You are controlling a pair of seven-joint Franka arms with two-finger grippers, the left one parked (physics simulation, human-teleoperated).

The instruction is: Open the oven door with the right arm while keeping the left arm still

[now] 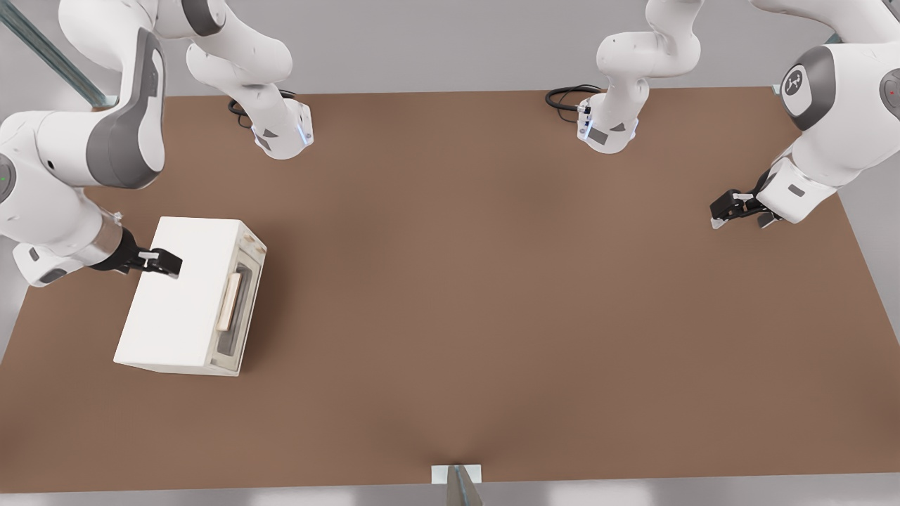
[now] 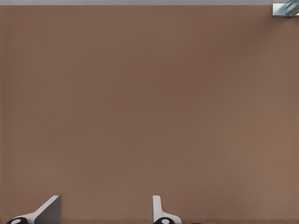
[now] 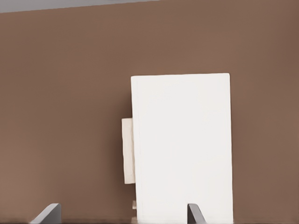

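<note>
The fingers (image 3: 49, 213) of the right arm's gripper (image 1: 160, 261) stood well apart with nothing between them, two grey tips framing bare space in the right wrist view. In the front view the gripper hung above the oven's (image 1: 184, 295) plain white top, on the side away from the door and apart from any grip point. The right arm (image 1: 63, 183) reached in from the tabletop's (image 1: 492, 295) edge at the front view's left.

The oven sat near that same edge, its front turned toward the middle of the tabletop. The oven door (image 1: 241, 303) looked shut, with the pale wooden handle (image 1: 229, 301) lying along its upper part.

The risks from here, as I judged them:
- The gripper had yet to cross the top and drop over the front; descending too soon would have struck the roof instead.
- The handle stood close to the door face, so a shallow approach could have pinched only its edge and slipped.
- The oven looked light and unanchored; a pull off the hinge arc might have dragged or tipped the whole box.
</note>
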